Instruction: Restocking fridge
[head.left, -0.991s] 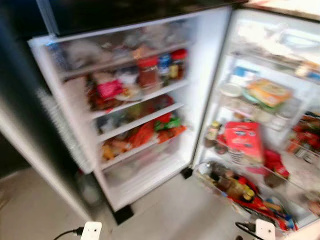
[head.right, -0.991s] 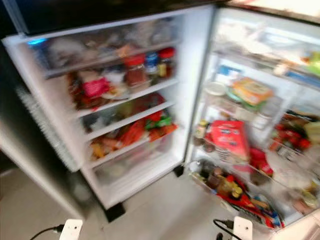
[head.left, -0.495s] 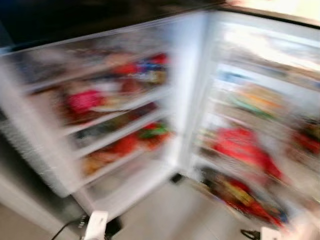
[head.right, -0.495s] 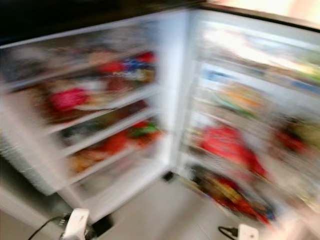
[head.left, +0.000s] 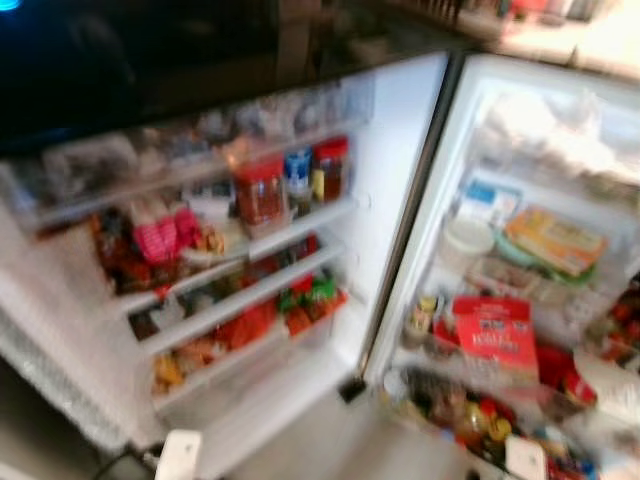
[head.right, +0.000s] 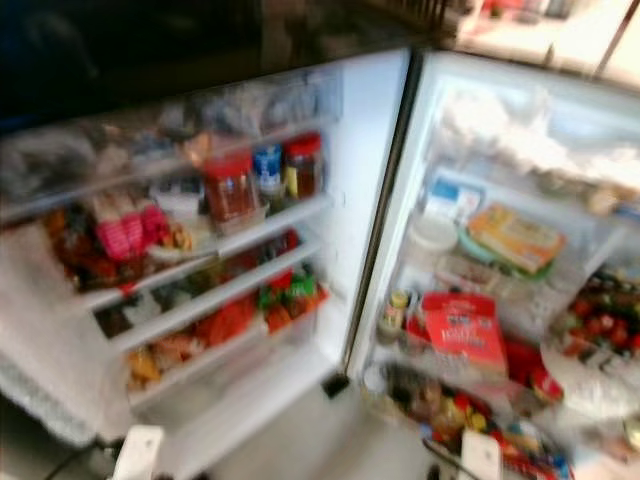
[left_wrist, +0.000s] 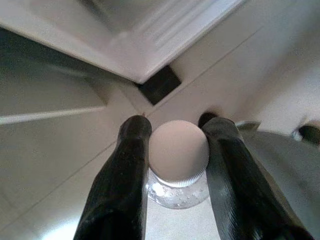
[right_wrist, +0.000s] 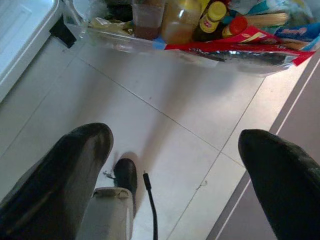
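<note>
Fridge (head.left: 400, 180): open, its main compartment to the robot's left and the door swung out to the right; both crowded, the head views slightly blurred.

Main compartment shelves (head.left: 250, 290): four white tiers counted. The second one from the top carries three jars (head.left: 290, 185) side by side, red, blue and red lids, upright, with pink packets (head.left: 160, 235) to their left. Lower tiers hold red, orange and green packs, too blurred to count.

Door racks (head.right: 470, 350): a red carton (head.right: 462, 332) upright in the middle rack, a flat yellow-green pack (head.right: 515, 235) above it, small bottles low down.

Tiled floor (right_wrist: 165, 120): pale, in front of the fridge. The bottom door rack, seen from the right wrist, holds yellow- and red-capped bottles (right_wrist: 220, 15) behind a crumpled red wrapper.

Bottle (left_wrist: 178, 155): one, clear with a white ribbed cap, clamped between the two fingers of the left gripper (left_wrist: 176, 150), low, above the floor near the fridge's bottom corner. Long axis runs along the wrist camera's line of sight, cap end towards the camera.

Right gripper (right_wrist: 175, 150): fingers spread wide, holding nothing, above the floor.
</note>
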